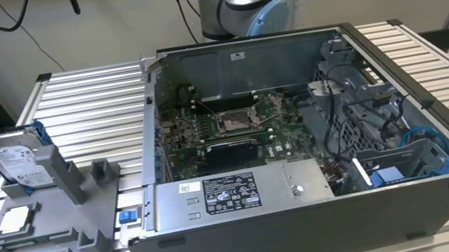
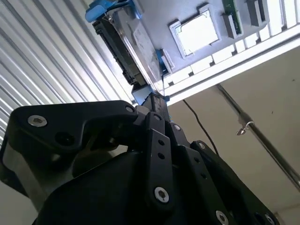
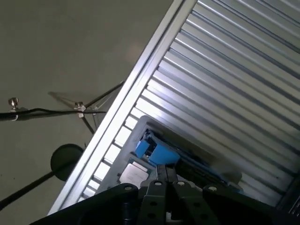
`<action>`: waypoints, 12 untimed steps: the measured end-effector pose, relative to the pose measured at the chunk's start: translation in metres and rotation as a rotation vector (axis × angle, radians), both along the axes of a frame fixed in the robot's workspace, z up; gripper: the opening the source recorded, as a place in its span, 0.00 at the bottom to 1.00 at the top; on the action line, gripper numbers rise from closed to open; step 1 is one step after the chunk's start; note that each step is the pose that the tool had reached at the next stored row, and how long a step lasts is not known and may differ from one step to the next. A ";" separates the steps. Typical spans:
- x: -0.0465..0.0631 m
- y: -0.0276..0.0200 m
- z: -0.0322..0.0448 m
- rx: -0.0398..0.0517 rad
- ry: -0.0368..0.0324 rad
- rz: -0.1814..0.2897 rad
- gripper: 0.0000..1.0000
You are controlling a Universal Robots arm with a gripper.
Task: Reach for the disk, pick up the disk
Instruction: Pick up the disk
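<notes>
Right ahead of the claw (image 3: 165, 172), the disk (image 3: 157, 152) is standing on edge in a gray holder (image 1: 60, 226), so we're calling this the reach, with the grab not yet made. The claw's fingers are looking pressed together, pinching nothing. We're guessing the grab needs them spread to straddle that blue frame. Everything's sitting on a ribbed aluminium table (image 1: 96, 112), with an open PC case (image 1: 319, 151) beyond the disk and bare floor (image 3: 70, 47) off the table's edge.
</notes>
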State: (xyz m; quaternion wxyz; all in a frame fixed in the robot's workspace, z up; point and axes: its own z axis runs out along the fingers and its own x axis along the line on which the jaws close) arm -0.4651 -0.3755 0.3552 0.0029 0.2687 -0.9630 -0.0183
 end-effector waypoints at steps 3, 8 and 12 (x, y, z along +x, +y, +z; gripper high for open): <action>0.000 0.0000 0.0000 0.0000 -0.0015 0.054 0.00; 0.000 0.0000 0.0001 -0.0005 -0.0078 0.136 0.00; 0.000 0.0000 0.0000 -0.0008 -0.0113 0.202 0.00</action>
